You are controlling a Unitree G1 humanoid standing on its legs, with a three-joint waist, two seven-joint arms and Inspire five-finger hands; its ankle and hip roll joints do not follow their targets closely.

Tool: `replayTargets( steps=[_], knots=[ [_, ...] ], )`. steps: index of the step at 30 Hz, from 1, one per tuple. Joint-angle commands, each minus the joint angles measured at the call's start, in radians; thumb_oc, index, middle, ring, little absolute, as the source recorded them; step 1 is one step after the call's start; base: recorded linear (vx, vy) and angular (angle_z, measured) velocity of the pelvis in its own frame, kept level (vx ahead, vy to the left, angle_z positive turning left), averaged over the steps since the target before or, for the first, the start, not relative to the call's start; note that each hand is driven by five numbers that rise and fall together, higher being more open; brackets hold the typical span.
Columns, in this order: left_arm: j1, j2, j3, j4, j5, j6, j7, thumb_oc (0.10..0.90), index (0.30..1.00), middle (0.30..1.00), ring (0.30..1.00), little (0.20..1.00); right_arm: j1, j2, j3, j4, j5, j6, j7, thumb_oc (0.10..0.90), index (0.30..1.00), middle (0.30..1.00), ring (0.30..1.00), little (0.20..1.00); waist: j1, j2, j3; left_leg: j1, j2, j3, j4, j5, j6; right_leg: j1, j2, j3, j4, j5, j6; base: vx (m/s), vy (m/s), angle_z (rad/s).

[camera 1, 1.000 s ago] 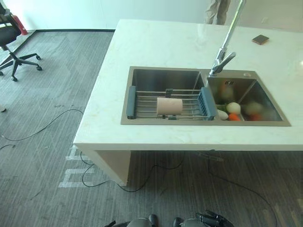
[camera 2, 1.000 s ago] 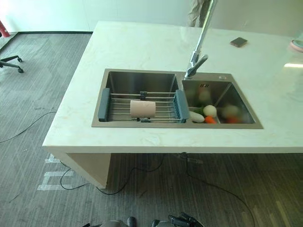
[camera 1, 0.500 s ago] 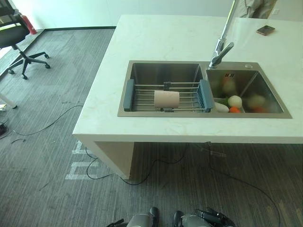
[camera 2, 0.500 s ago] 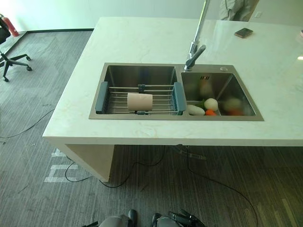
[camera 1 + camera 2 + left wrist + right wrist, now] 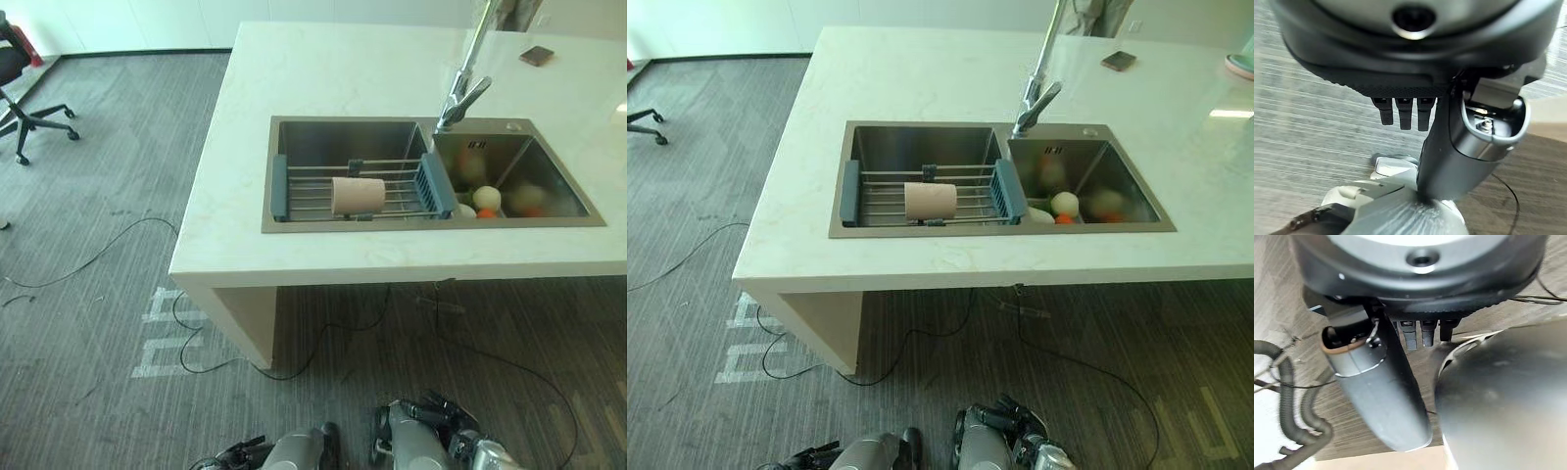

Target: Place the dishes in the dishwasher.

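Observation:
A beige cup (image 5: 358,195) lies on its side on a wire rack (image 5: 312,188) with blue ends, set across the left basin of a steel sink (image 5: 343,223). The sink sits in a pale stone counter (image 5: 323,69). Both of my hands hang low, well short of the counter and above the carpet. The left hand (image 5: 235,454) shows straight fingers (image 5: 1403,112) and holds nothing. The right hand (image 5: 443,409) also has straight fingers (image 5: 1422,335), with its thumb (image 5: 1381,396) standing out, and it is empty.
Round vegetables (image 5: 487,199) lie in the right basin under a tall faucet (image 5: 460,93). A small dark flat object (image 5: 537,56) and a pink dish (image 5: 1242,64) rest far back on the counter. A person (image 5: 1097,15) stands behind it. An office chair (image 5: 20,88) is far left.
The whole picture has shifted, so the camera has moved; more of my arms shows at the bottom. The cup stays on the rack and both hands stay empty.

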Motion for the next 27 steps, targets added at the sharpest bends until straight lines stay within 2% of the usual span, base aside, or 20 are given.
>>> replayTargets(
  steps=[1, 3, 6, 10, 12, 13, 15, 16, 19, 27],
  knots=[
    [0.044, -0.044, -0.020, -0.029, -0.029, 0.001, 0.007, 0.800, 0.900, 0.900, 0.900, 0.900, 0.007, -0.029, -0.003, 0.012, -0.026, -0.030, 0.017, 0.800, 0.900, 0.900, 0.900, 0.900, 0.003, 0.024, -0.032, 0.117, 0.033, -0.063, -0.130, -0.067, -0.021, 0.081, -0.005, -0.052, 0.147, -0.035, -0.033, 0.27, -0.444, 0.10],
    [0.055, -0.049, -0.010, -0.024, -0.032, 0.021, 0.008, 0.800, 0.900, 0.900, 0.900, 0.900, 0.010, -0.030, -0.002, 0.017, -0.024, -0.027, 0.014, 0.800, 0.900, 0.900, 0.900, 0.900, 0.005, 0.018, -0.049, 0.120, 0.055, -0.051, -0.130, -0.060, -0.037, 0.116, 0.005, -0.063, 0.147, -0.076, -0.051, 0.24, -0.365, 0.18],
    [0.065, -0.068, -0.013, -0.025, -0.030, 0.015, 0.018, 0.800, 0.900, 0.900, 0.900, 0.900, 0.015, -0.039, 0.000, 0.013, -0.010, -0.018, -0.001, 0.800, 0.900, 0.900, 0.900, 0.900, 0.005, 0.011, -0.065, 0.116, 0.085, -0.046, -0.130, -0.037, -0.063, 0.155, 0.029, -0.065, 0.147, -0.131, -0.084, 0.21, -0.352, 0.19],
    [0.059, -0.084, -0.012, -0.047, -0.056, 0.021, 0.031, 0.800, 0.900, 0.900, 0.900, 0.900, 0.011, -0.061, -0.006, -0.006, -0.012, -0.017, -0.021, 0.800, 0.900, 0.900, 0.900, 0.900, 0.013, 0.006, -0.061, 0.107, 0.094, -0.035, -0.130, 0.005, -0.087, 0.172, 0.036, -0.062, 0.147, -0.158, -0.116, 0.17, -0.319, 0.33],
    [0.061, -0.083, -0.014, -0.061, -0.022, 0.011, 0.017, 0.800, 0.900, 0.900, 0.900, 0.900, 0.008, -0.083, -0.006, -0.016, 0.001, -0.032, -0.038, 0.800, 0.900, 0.900, 0.900, 0.900, 0.031, -0.011, -0.039, 0.111, 0.044, -0.035, -0.130, 0.101, -0.085, 0.190, 0.024, -0.034, 0.147, -0.167, -0.136, 0.20, -0.241, 0.07],
    [0.067, -0.079, -0.018, -0.072, -0.006, 0.008, 0.005, 0.800, 0.900, 0.900, 0.900, 0.900, 0.005, -0.094, -0.011, -0.014, 0.018, -0.038, -0.044, 0.800, 0.900, 0.900, 0.900, 0.900, 0.029, 0.006, -0.021, 0.040, 0.074, -0.023, -0.130, 0.136, -0.104, 0.201, 0.041, -0.043, 0.147, -0.175, -0.140, 0.14, 0.009, 0.16],
    [0.068, -0.085, -0.022, -0.073, 0.010, 0.017, 0.016, 0.800, 0.900, 0.900, 0.900, 0.900, 0.014, -0.099, -0.018, -0.022, 0.022, -0.027, -0.048, 0.800, 0.900, 0.900, 0.900, 0.900, 0.020, 0.019, -0.013, -0.012, 0.104, -0.023, -0.130, 0.124, -0.112, 0.211, 0.045, -0.061, 0.147, -0.186, -0.139, 0.13, 0.166, 0.34],
    [0.064, -0.083, -0.023, -0.074, 0.010, 0.022, 0.025, 0.800, 0.900, 0.900, 0.900, 0.900, 0.020, -0.100, -0.018, -0.024, 0.030, -0.020, -0.050, 0.800, 0.900, 0.900, 0.900, 0.900, 0.017, 0.027, -0.020, -0.011, 0.105, -0.040, -0.130, 0.095, -0.112, 0.207, 0.043, -0.069, 0.147, -0.187, -0.133, 0.13, 0.217, 0.15],
    [0.056, -0.075, -0.008, -0.071, -0.031, 0.019, 0.047, 0.800, 0.900, 0.900, 0.900, 0.900, 0.042, -0.091, -0.024, -0.008, 0.016, -0.015, -0.051, 0.800, 0.900, 0.900, 0.900, 0.900, 0.007, 0.040, -0.035, 0.010, 0.112, -0.051, -0.130, 0.061, -0.123, 0.209, 0.038, -0.092, 0.147, -0.190, -0.125, 0.13, 0.177, -0.30],
    [0.099, -0.073, 0.079, -0.108, -0.227, -0.145, 0.111, 0.800, 0.900, 0.900, 0.900, 0.900, 0.066, -0.076, -0.037, 0.026, 0.002, -0.005, -0.068, 0.800, 0.900, 0.900, 0.900, 0.900, 0.023, 0.042, -0.045, 0.023, 0.090, -0.064, -0.130, 0.027, -0.115, 0.203, 0.029, -0.099, 0.147, -0.196, -0.116, 0.06, 0.056, 0.05]
  ],
)
